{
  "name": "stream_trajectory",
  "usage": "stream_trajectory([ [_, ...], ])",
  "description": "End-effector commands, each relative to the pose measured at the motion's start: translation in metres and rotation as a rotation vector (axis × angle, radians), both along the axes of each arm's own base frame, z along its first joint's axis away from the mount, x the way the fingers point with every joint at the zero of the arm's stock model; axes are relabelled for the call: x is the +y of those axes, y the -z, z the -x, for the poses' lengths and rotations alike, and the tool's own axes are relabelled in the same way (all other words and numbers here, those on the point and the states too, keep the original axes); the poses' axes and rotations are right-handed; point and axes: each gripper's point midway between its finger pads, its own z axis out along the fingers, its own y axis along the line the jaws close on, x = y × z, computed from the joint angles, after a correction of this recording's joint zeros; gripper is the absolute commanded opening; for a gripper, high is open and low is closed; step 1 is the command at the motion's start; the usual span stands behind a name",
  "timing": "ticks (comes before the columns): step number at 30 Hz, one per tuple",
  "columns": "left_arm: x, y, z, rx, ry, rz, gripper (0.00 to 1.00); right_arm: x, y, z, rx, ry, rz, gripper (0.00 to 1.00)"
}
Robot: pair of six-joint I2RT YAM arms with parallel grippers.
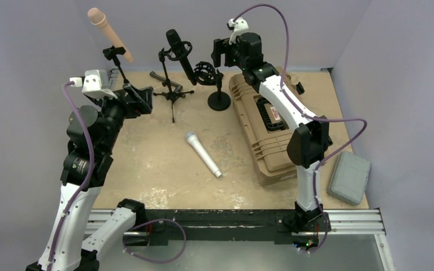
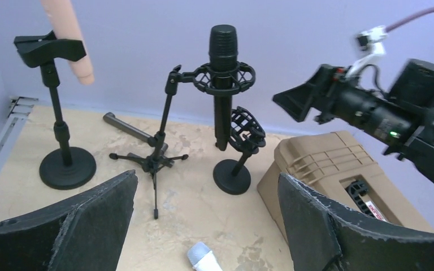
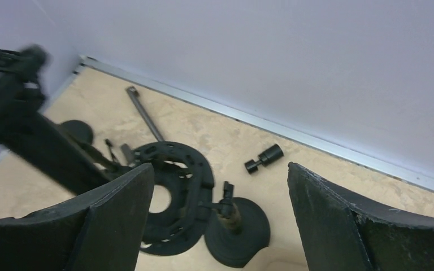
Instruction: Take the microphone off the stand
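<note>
The black mic (image 1: 179,51) sits in its stand (image 1: 172,93) by the far edge; nothing is done yet. The left gripper (image 1: 141,99) and right gripper (image 1: 221,52) gape, empty.

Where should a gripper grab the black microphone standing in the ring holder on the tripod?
Probably the grille head of the black microphone, above the ring holder, approached from the side. It stands near upright, its slim body threaded down through the ring, so lifting upward should free it.
</note>
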Motion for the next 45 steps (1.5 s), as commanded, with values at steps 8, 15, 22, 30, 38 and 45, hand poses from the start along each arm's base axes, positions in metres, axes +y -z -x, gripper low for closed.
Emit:
stream_trajectory([
  [8,0.009,0.000,-0.009,-0.009,-0.058,0.039,0.93,0.080,-0.077,0.078,-0.220,-0.252,-0.152,0.85],
  [15,0.003,0.001,-0.011,-0.005,-0.026,0.042,0.95,0.079,-0.117,0.088,-0.290,-0.220,-0.226,0.85],
  [22,-0.007,0.004,-0.017,0.015,0.027,0.049,0.95,0.091,-0.149,0.078,-0.344,-0.235,-0.250,0.89],
  [30,-0.010,0.006,-0.020,0.025,0.046,0.058,0.96,0.114,-0.165,0.058,-0.420,-0.266,-0.289,0.93],
  [38,-0.011,0.014,-0.033,0.043,0.046,0.035,0.97,0.112,-0.172,0.055,-0.399,-0.231,-0.359,0.94],
  [45,-0.029,0.005,-0.063,0.074,0.121,0.081,1.00,0.088,-0.166,0.095,-0.247,-0.241,-0.359,0.90],
])
